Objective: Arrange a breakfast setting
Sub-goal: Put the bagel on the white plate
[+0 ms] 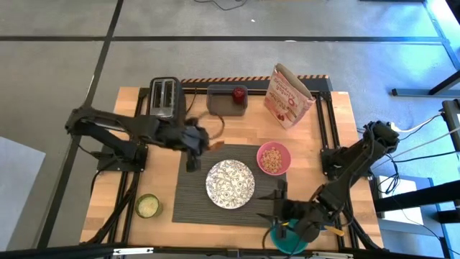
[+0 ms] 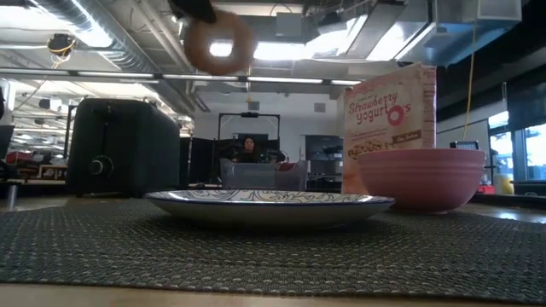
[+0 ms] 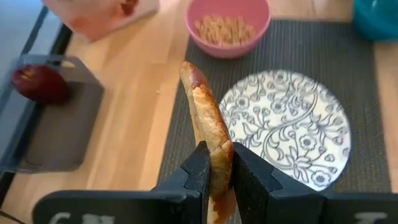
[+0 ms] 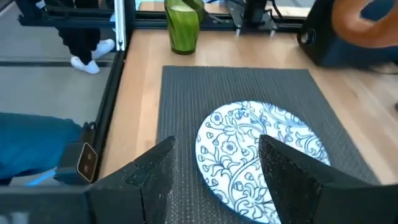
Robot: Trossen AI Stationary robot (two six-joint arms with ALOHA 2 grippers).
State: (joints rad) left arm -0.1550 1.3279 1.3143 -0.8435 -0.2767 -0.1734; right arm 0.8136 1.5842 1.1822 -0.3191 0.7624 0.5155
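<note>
My left gripper (image 1: 205, 142) is shut on a round toasted bagel (image 3: 202, 106), high above the far left corner of the dark grey ribbed mat (image 1: 194, 194). In the low view the bagel (image 2: 219, 43) hangs above the table. A white patterned plate (image 1: 230, 183) lies in the middle of the mat. A pink bowl (image 1: 274, 158) holding cereal stands on the mat's far right corner. A small red apple (image 1: 238, 93) rests in a grey see-through bin at the far edge. My right gripper (image 4: 217, 180) is open and empty over the mat's near right part. No spoon shows. My left gripper pinches the bagel's rim (image 3: 217, 155) between its two fingers (image 3: 198, 171), one on each flat face. The bagel stands on edge and reaches out beyond the fingertips. It is lifted clear of the table and the mat.
A black toaster (image 1: 164, 97) and a cereal box (image 1: 287, 96) stand at the far edge. An open green glass (image 1: 147, 206) stands left of the mat. A teal bowl (image 1: 291, 241) sits at the near edge by my right arm.
</note>
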